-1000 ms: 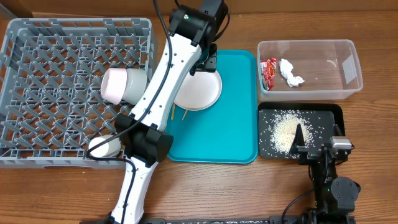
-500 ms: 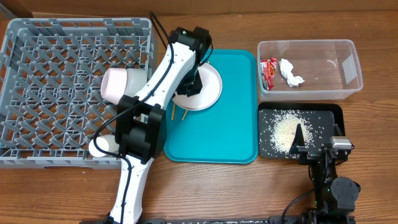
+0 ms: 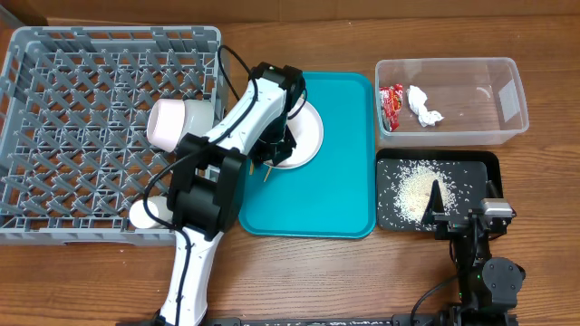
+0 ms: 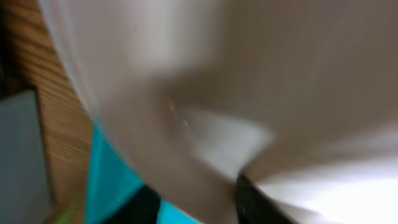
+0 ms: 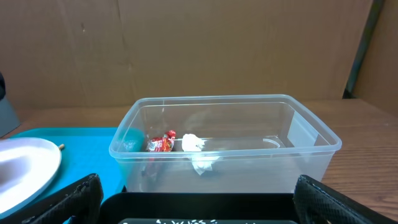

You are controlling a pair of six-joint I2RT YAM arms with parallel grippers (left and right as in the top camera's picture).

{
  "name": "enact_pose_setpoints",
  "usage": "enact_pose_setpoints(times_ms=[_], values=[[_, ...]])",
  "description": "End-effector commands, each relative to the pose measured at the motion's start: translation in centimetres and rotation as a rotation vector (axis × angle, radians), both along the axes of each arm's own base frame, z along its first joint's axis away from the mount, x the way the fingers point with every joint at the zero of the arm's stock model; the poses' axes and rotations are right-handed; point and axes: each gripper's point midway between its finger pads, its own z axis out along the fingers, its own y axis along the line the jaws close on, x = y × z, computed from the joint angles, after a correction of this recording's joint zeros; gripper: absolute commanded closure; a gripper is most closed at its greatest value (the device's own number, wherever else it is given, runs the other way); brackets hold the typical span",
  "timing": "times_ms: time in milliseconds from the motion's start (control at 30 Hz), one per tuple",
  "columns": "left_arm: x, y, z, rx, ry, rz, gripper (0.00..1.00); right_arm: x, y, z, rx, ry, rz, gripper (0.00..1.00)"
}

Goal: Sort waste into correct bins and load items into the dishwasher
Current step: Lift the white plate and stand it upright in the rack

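When I look from above, my left claw [image 3: 275,149] sits at the 7 o'clock edge of the plate [image 3: 306,136] on the teal tray [image 3: 326,195] (my arm hides the tips, so I cannot tell if it grips). From my left wrist, the plate is a big blur over two dark fingers [image 4: 252,200]. From my right wrist, my right claw [image 5: 200,198] is wide open and empty. The clear tub [image 5: 261,165] at 12 o'clock holds the red wrapper [image 5: 161,142] and tissue [image 5: 198,153].

Wooden table [image 3: 91,281], plain brown wall [image 5: 217,43] behind it.
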Motion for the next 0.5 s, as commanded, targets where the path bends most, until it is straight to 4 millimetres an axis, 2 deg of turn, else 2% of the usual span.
enact_pose_setpoints(times_ms=[0,67,200,367,467], values=[[-0.2,-0.5,-0.7,-0.018,0.003,0.016,0.73,0.0,-0.1,-0.1,-0.001,-0.009,-0.002,0.0],[0.2,-1.1,-0.3,-0.014,-0.024,-0.031,0.73,0.0,-0.1,0.0,-0.001,-0.009,-0.002,0.0],[0.4,-1.7,0.4,0.024,-0.055,-0.092,0.96,0.0,-0.1,-0.1,-0.001,-0.009,-0.002,0.0],[0.8,-2.0,1.5,0.059,-0.084,-0.123,0.96,0.0,-0.1,-0.1,-0.001,-0.009,-0.002,0.0],[1.5,-2.2,3.1,0.049,-0.106,-0.154,0.96,0.0,-0.1,-0.1,-0.001,-0.009,-0.002,0.0]])
